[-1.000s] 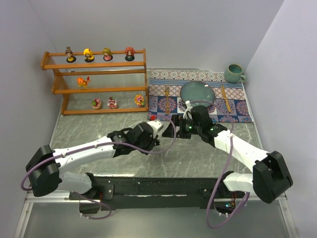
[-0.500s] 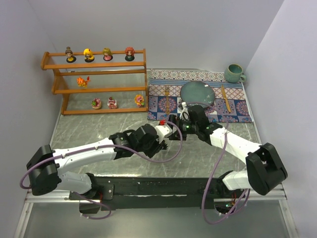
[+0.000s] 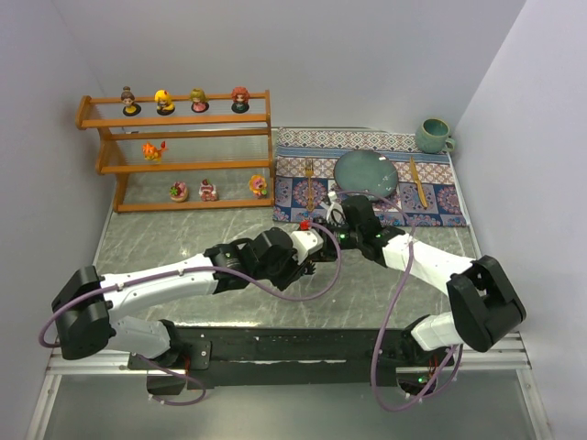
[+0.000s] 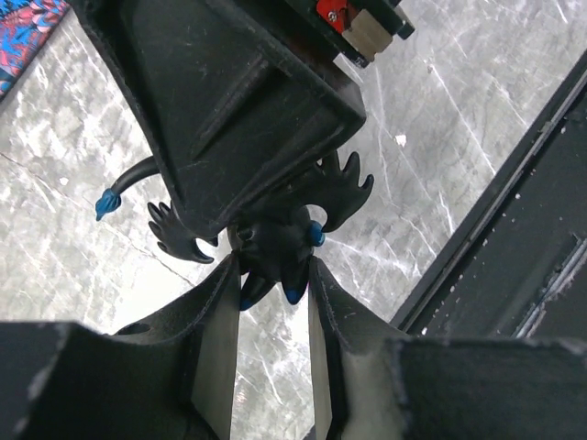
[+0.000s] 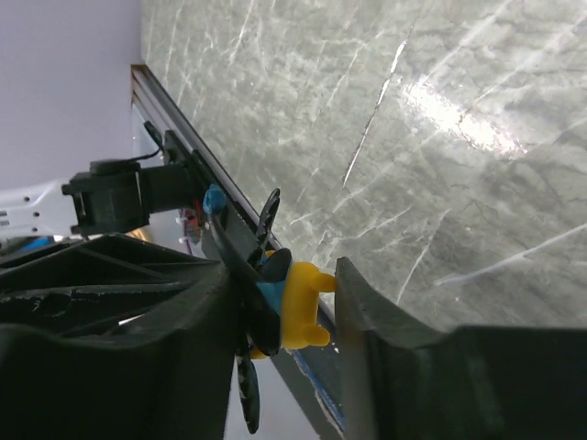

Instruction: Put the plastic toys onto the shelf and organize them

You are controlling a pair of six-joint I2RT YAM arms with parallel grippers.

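Pinching a dark-blue creature (image 4: 275, 252) by its lower end, the left jaws stand narrow, with the left fingers (image 4: 213, 357) pressed on either side of it. The toy is held clear of the marbled desk (image 3: 183, 240). Its blue-tipped claws and tail spread out just beyond the fingertips.

The right jaws meet the left ones head-on and stand partway closed around the same creature. In the right wrist view its yellow belly sits between the right fingers (image 5: 381, 321). One finger lies against the toy's dark back and the other is right at the belly. Whether they actually squeeze it cannot be told.

Well beyond the jaws and off to their left stands the shelf (image 3: 174, 119). On its top tier are four big-headed dolls (image 3: 165, 101) in a row. An orange creature (image 3: 153, 149) is on the middle tier, and three round toys (image 3: 209, 190) are on the bottom one.

Just beyond the right jaws lies a patterned placemat (image 3: 440, 197). It carries a grey-blue plate (image 3: 365, 172) with a fork (image 3: 310, 183) beside it. A teal mug (image 3: 433, 135) stands past the placemat's far right corner.
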